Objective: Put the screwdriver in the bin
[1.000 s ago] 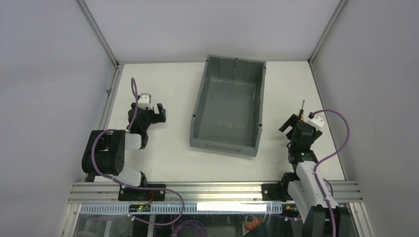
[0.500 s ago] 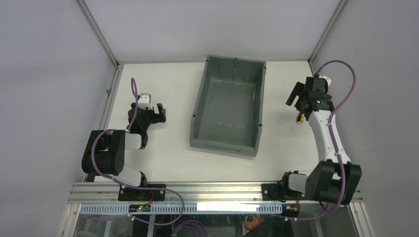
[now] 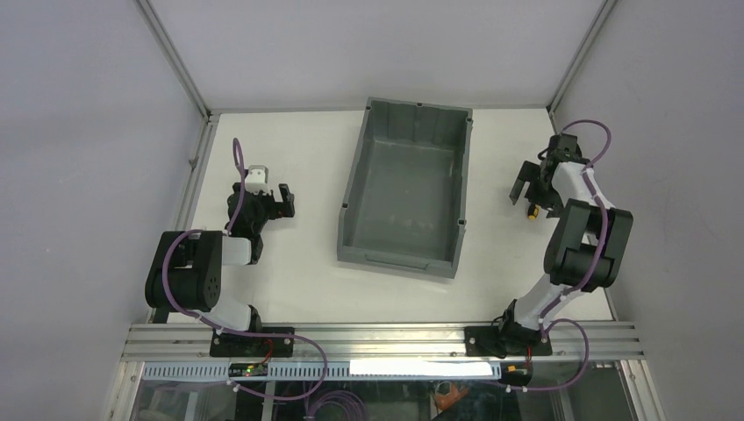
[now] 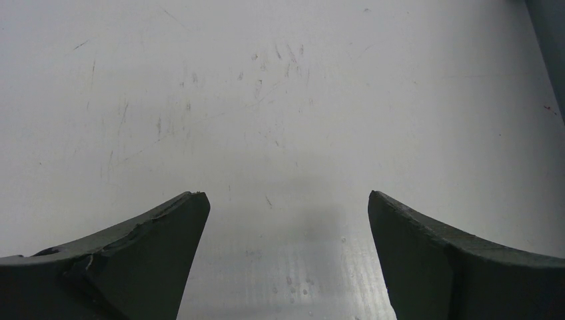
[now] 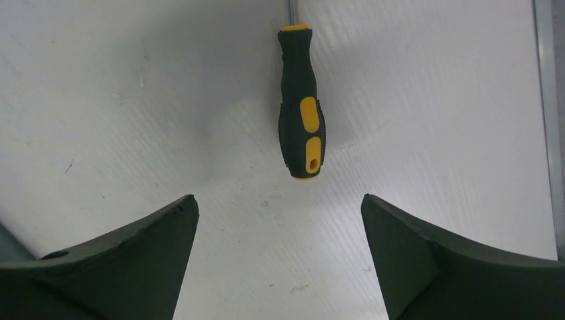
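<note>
The screwdriver (image 5: 301, 107) lies flat on the white table, its black and yellow handle pointing toward my right gripper (image 5: 280, 200) and its thin shaft running off the top of the right wrist view. That gripper is open and hangs just short of the handle's butt end, with nothing between the fingers. From above, only a yellow bit of the screwdriver (image 3: 532, 211) shows beneath the right gripper (image 3: 533, 197). The grey bin (image 3: 355, 175) stands empty at mid-table, left of that gripper. My left gripper (image 3: 279, 200) stays open over bare table to the bin's left, and the left gripper (image 4: 285, 197) holds nothing.
A metal rail (image 5: 543, 100) marks the table's right edge close beside the screwdriver. Grey enclosure walls (image 3: 667, 132) stand around the table. A corner of the bin (image 4: 550, 40) shows at the upper right of the left wrist view.
My right arm has moved a short way and turned at the far right side, keeping the open gripper over the screwdriver. The left arm has not moved.
</note>
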### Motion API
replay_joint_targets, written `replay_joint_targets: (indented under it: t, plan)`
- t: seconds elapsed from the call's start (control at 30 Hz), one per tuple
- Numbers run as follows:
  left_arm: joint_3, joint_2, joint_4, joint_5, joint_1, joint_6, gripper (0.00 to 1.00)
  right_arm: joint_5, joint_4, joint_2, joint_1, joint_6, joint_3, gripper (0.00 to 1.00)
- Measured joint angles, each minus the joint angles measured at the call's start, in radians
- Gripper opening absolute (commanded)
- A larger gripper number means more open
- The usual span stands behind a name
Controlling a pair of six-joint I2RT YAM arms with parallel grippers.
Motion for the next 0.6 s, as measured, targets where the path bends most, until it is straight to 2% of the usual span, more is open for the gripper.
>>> replay_joint_targets:
  t: [0.23,0.27,0.3,0.4,0.47,0.6]
  plan:
    - [0.0,0.0,0.0,0.0,0.0,0.0,1.0,-0.037,0.035,0.18,-0.027,-0.025,0.025,0.83]
    - [0.0,0.0,0.0,0.0,0.0,0.0,1.0,-0.046,0.035,0.194,-0.03,-0.026,0.028,0.79]
    - [0.0,0.0,0.0,0.0,0.0,0.0,1.0,-0.048,0.04,0.197,-0.031,-0.028,0.032,0.72]
    - [0.0,0.0,0.0,0.0,0.0,0.0,1.0,-0.048,0.076,0.201,-0.032,-0.036,0.034,0.33]
    - [0.0,0.0,0.0,0.0,0.0,0.0,1.0,-0.049,0.091,0.202,-0.032,-0.043,0.034,0.13]
    - [0.0,0.0,0.0,0.0,0.0,0.0,1.0,-0.047,0.102,0.2,-0.035,-0.043,0.034,0.01]
